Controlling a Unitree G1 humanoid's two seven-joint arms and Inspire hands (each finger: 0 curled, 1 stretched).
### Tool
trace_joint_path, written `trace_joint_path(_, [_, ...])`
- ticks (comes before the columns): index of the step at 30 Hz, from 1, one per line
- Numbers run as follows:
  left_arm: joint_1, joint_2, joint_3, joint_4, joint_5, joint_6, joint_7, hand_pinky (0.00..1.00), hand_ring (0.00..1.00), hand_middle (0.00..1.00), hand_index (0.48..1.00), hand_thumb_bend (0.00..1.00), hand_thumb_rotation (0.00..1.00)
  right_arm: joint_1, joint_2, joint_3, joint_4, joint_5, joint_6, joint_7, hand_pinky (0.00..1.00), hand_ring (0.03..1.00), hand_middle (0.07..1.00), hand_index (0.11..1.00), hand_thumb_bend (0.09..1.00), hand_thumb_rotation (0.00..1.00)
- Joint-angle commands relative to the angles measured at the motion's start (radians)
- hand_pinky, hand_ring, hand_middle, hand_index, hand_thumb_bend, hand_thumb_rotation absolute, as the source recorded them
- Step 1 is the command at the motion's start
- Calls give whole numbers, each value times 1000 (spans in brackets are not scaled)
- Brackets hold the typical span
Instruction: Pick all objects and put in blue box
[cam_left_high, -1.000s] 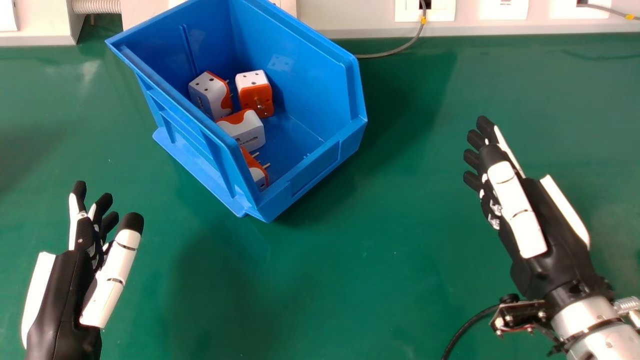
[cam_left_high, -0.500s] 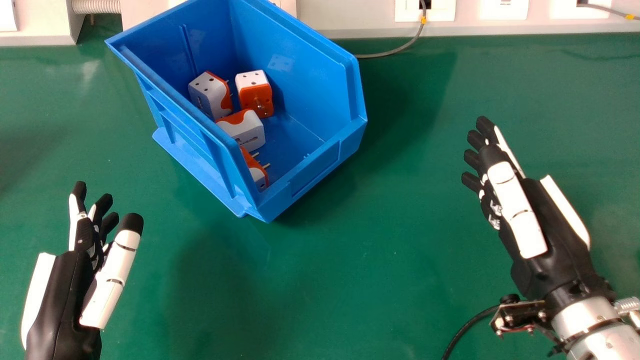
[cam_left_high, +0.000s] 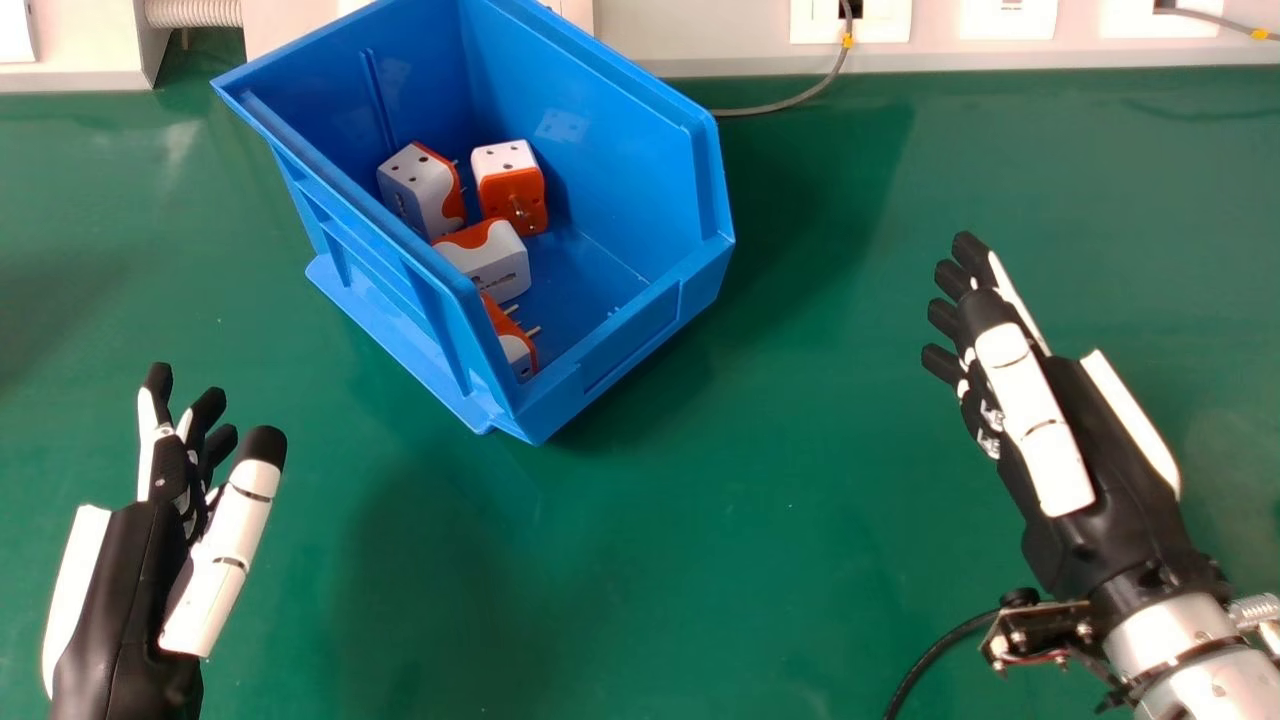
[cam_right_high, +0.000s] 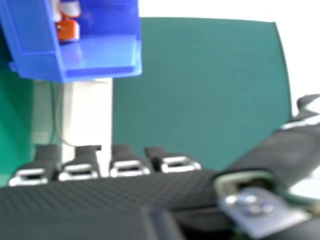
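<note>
Within open-fronted blue plastic box, head view: four boxy white-and-orange plug adapters seen. Left hand, opened wide, held near-left of box; right hand, likewise wide, held right of box. Right hand view: adapters seen inside box.

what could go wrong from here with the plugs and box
The orange and white plug adapter by the near wall of the blue plastic box is partly hidden, so it might be miscounted. The thin black cable beside the silver right forearm could snag if that arm moves.
</note>
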Motion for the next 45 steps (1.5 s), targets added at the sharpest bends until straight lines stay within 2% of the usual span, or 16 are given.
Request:
trace_joint_path(1, [-4, 8, 11, -13, -6, -15, 2, 894, 962, 983, 986, 502, 805, -17, -4, -6, -28, 8, -3, 0, 954, 1000, 1000, 1000, 303, 1000])
trace_joint_path(4, [-1, 7, 11, -19, -7, -11, 2, 893, 962, 983, 986, 503, 805, -16, -6, -6, -27, 7, -5, 1, 953, 1000, 1000, 1000, 302, 1000])
trace_joint_path(10, [-10, 8, 12, -2, -5, -23, 4, 889, 957, 978, 983, 497, 802, -20, -6, -8, -24, 6, -3, 0, 951, 1000, 1000, 1000, 299, 1000])
trace_joint_path(14, [-4, 3, 12, -14, -4, -22, 9, 886, 954, 973, 979, 492, 799, -17, -4, -8, -24, 6, -4, -2, 950, 1000, 1000, 1000, 296, 1000])
trace_joint_path(19, [-3, -8, 18, -9, 1, -46, 28, 873, 938, 950, 964, 501, 800, -15, -5, -9, -21, 7, -10, 0, 951, 1000, 1000, 1000, 292, 1000])
trace_joint_path(24, [-1, -33, 24, -9, 12, -68, 74, 857, 919, 920, 944, 494, 802, -11, -4, -11, -19, 10, -11, 1, 955, 1000, 1000, 1000, 288, 1000])
trace_joint_path(27, [-9, -56, 29, 0, 29, -88, 116, 846, 899, 893, 924, 455, 801, -9, -2, -10, -22, 10, -7, -1, 957, 1000, 1000, 1000, 285, 1000])
trace_joint_path(29, [-13, -63, 30, 7, 36, -97, 131, 834, 885, 876, 908, 432, 792, -8, -1, -9, -26, 9, -4, -2, 958, 1000, 1000, 1000, 282, 1000])
trace_joint_path(30, [-14, -63, 29, 9, 37, -100, 135, 807, 856, 843, 878, 392, 771, -8, -1, -9, -26, 9, -4, -3, 960, 1000, 1000, 1000, 278, 1000])
trace_joint_path(32, [-16, -72, 30, 9, 43, -102, 152, 790, 838, 822, 859, 366, 757, -7, -2, -8, -26, 8, -4, -4, 962, 1000, 1000, 1000, 275, 1000])
trace_joint_path(34, [-20, -86, 29, 9, 55, -107, 175, 771, 820, 801, 839, 342, 739, -7, -3, -9, -26, 6, -3, -4, 963, 1000, 1000, 1000, 272, 1000])
trace_joint_path(36, [-22, -90, 29, 10, 61, -110, 184, 758, 810, 791, 828, 327, 726, -7, -4, -10, -25, 6, -2, -4, 965, 1000, 1000, 1000, 271, 1000])
trace_joint_path(41, [-21, -92, 30, 5, 63, -104, 196, 709, 774, 753, 789, 300, 687, -8, -4, -9, -26, 8, 3, -5, 971, 1000, 1000, 1000, 268, 1000])
trace_joint_path(45, [-19, -94, 29, -2, 63, -97, 199, 682, 759, 744, 778, 296, 682, -8, -3, -10, -31, 9, 11, -5, 972, 1000, 1000, 1000, 268, 1000])
